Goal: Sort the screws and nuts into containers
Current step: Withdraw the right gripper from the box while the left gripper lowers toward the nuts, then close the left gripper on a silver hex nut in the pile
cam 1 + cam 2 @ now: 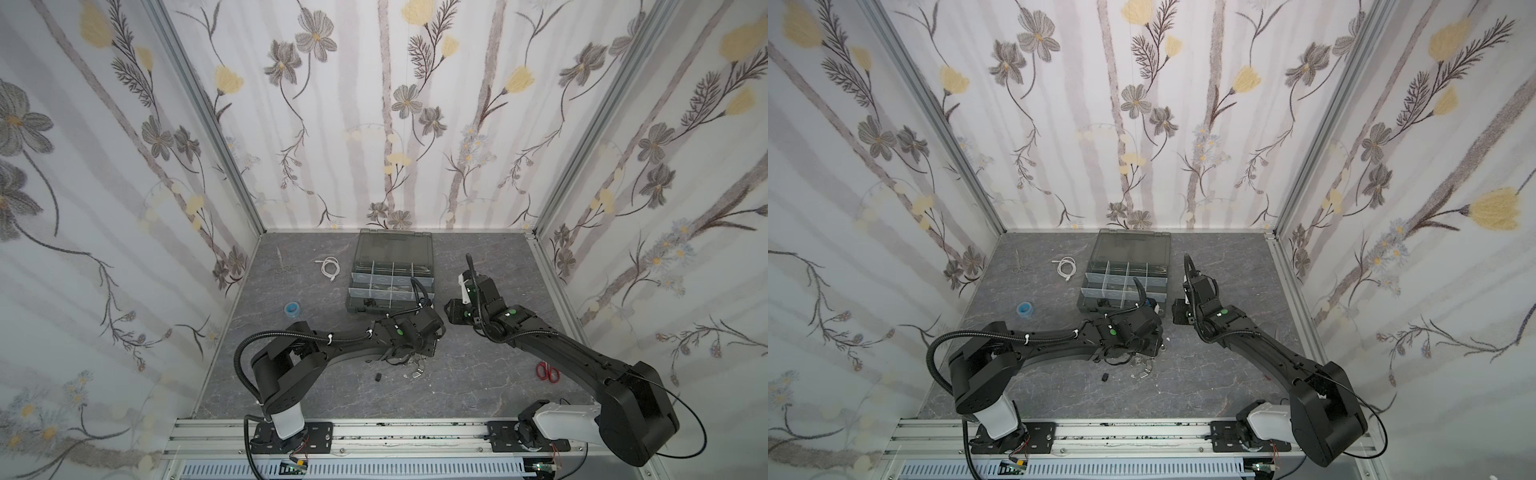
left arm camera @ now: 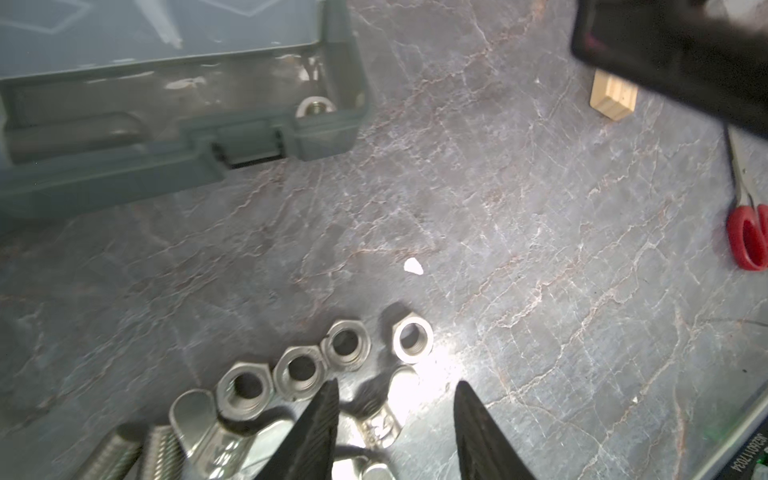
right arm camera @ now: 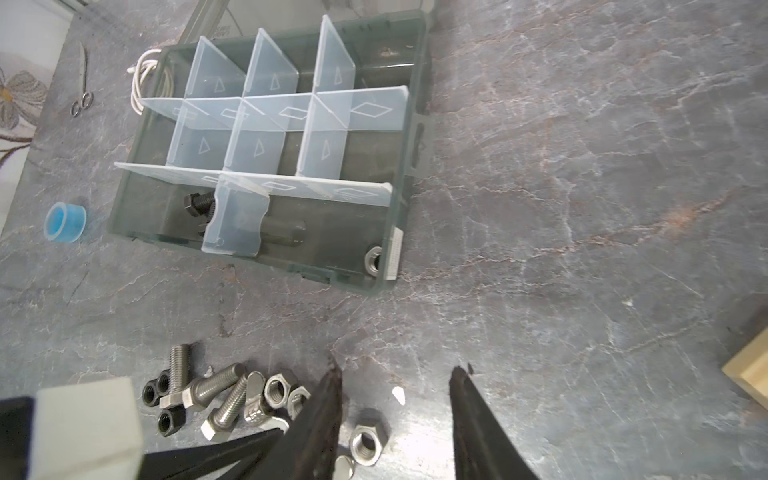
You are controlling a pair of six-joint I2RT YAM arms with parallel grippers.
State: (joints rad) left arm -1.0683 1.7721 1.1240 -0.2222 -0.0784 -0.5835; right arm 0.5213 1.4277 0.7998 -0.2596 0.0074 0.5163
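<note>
The left gripper (image 2: pixel 395 384) is hanging low over the loose heap of hardware near the middle of the bench (image 1: pixel 469 386). Its jaws are standing part-way apart and gripping nothing. A silver wing nut (image 2: pixel 380 411) is lying on the bench between them, close against one finger. I judge that is why the arm is stooping so low: it is lining up to pinch that piece.

The other nuts (image 2: pixel 299 368) are lying in a row just past the fingertips, and the screws (image 3: pixel 216 390) are jumbled in the same heap.

The organizer case (image 3: pixel 417 124) is sitting toward the bench's back edge with its lid (image 1: pixel 395 245) thrown back, so the containers (image 3: pixel 266 149) are facing up for dropping parts in. A black screw (image 3: pixel 198 203) is already lying in the front row. A silver nut (image 3: pixel 372 259) is resting in the case's front corner, with a divider (image 3: pixel 235 220) keeping the two kinds apart.

The right gripper (image 3: pixel 395 374) is hovering beside the heap, its jaws likewise part-way apart and empty, with a silver nut and a white speck (image 3: pixel 399 395) beneath. It seems to be holding clear so the arms are not crowding each other.
</note>
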